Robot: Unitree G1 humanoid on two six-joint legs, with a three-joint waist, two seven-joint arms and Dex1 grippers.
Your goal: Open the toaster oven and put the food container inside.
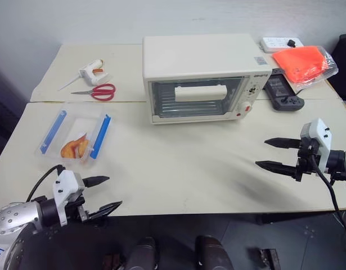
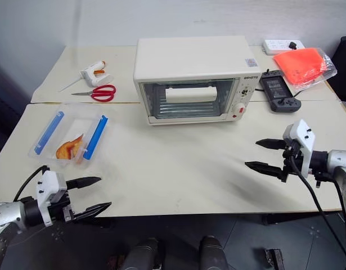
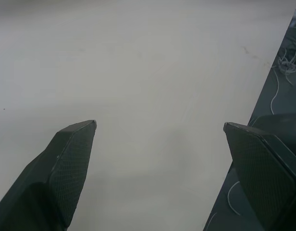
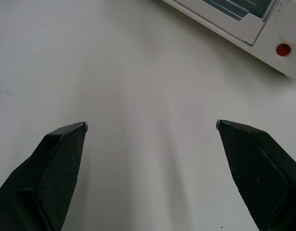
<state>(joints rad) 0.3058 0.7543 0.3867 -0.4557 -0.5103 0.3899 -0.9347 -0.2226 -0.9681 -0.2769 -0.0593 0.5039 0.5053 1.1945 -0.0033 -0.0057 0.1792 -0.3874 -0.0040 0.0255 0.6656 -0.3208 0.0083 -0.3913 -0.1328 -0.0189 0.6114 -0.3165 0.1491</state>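
Left pincer [image 1: 102, 194] and right pincer [image 1: 274, 153] hovering agape, empty (likely pre-reach); toaster oven [image 1: 201, 79] sitting shut, food container [image 1: 76, 135] waiting on table [image 1: 184, 169].

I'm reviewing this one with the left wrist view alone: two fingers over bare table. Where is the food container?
Observer: The food container sits on the table's left side, ahead of the left gripper, which is open and empty.
Operator: Is the oven open yet?
Observer: No. The toaster oven's glass door is shut, its white bar handle untouched.
Operator: And the other arm?
Observer: The right gripper hovers open over the table's right side, nearer than the oven, holding nothing.
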